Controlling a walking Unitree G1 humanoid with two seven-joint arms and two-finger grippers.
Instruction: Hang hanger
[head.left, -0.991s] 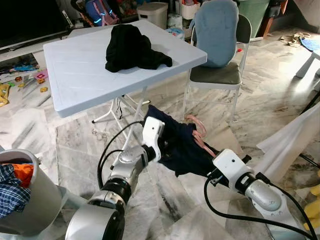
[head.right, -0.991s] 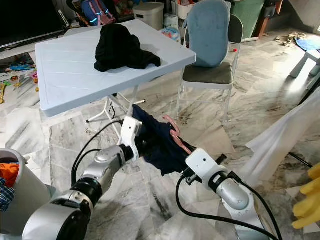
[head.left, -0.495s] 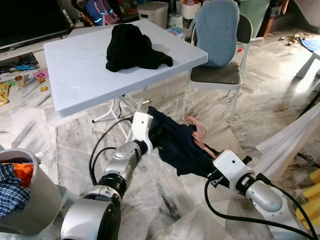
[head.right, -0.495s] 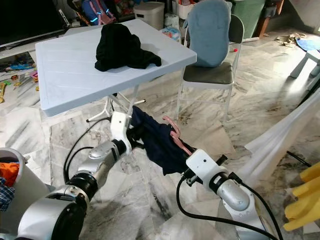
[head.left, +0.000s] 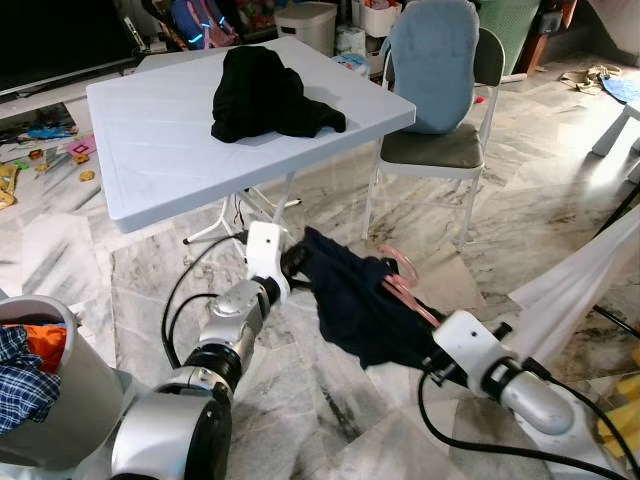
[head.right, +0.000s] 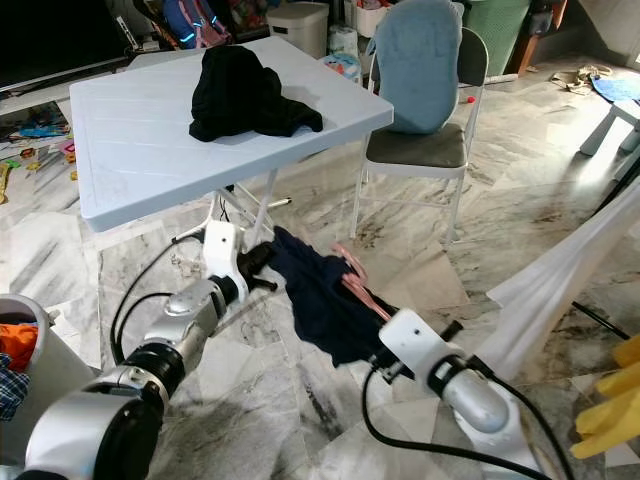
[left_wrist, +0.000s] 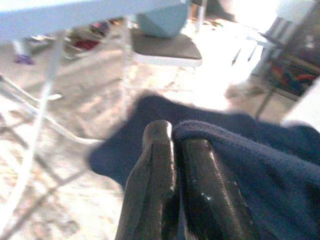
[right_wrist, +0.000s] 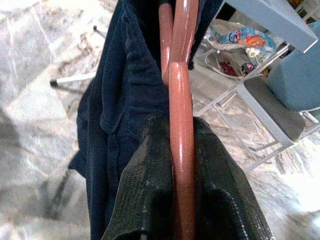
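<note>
Above the marble floor (head.left: 330, 420), the left gripper (left_wrist: 172, 165) is pinching a dark navy fabric garment (head.left: 360, 300) while the right gripper's (right_wrist: 182, 165) fingers are clamping its pink plastic hanger (right_wrist: 180, 100).

Both head cameras look down across the marble floor toward a white plastic folding table (head.left: 150, 140); each wrist camera peers close along its fingers at the same navy garment (right_wrist: 115, 110).

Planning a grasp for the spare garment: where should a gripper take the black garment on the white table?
Grip the black garment at its raised, bunched hump, coming straight down from above; the thinner flap spread flat on the white table gives the fingers less to pinch.
</note>
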